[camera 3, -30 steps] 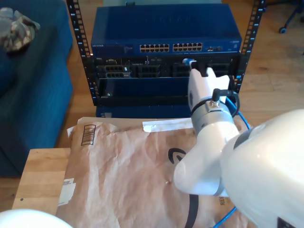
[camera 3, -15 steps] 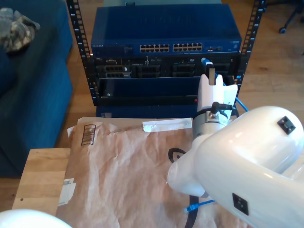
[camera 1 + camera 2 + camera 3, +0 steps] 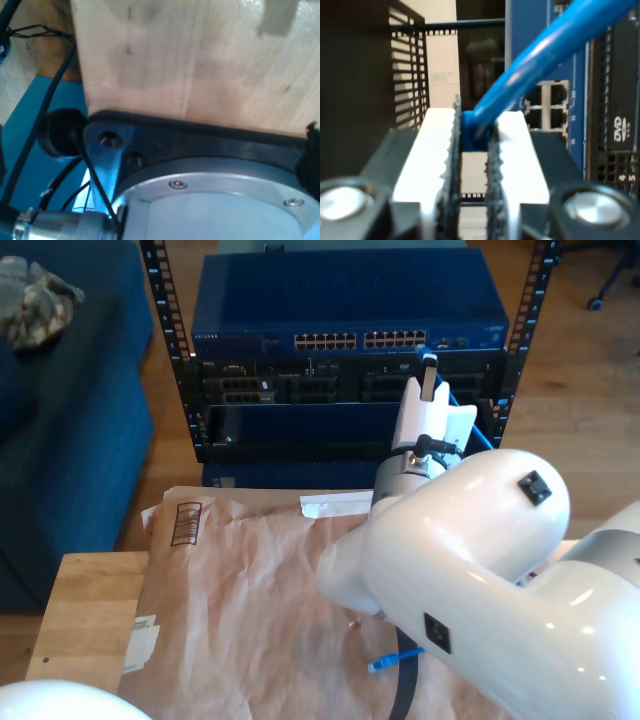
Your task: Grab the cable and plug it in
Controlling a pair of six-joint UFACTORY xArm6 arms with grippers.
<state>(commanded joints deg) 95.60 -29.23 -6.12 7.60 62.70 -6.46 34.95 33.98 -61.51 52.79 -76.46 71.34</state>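
Gripping the cable (image 3: 555, 37) near its plug, my second gripper (image 3: 429, 368) has its fingers (image 3: 510, 145) clamped on it, right in front of the blue switch (image 3: 350, 300); the cable's far plug lies on brown paper (image 3: 250, 600) below the switch.

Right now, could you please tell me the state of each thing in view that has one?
Cable: pinched between the fingers of my second gripper, held up at the switch ports.
Cable's free plug: lying loose on the brown paper.
Switch: mounted in the rack, ports look unplugged.
My first gripper: fingers hidden.
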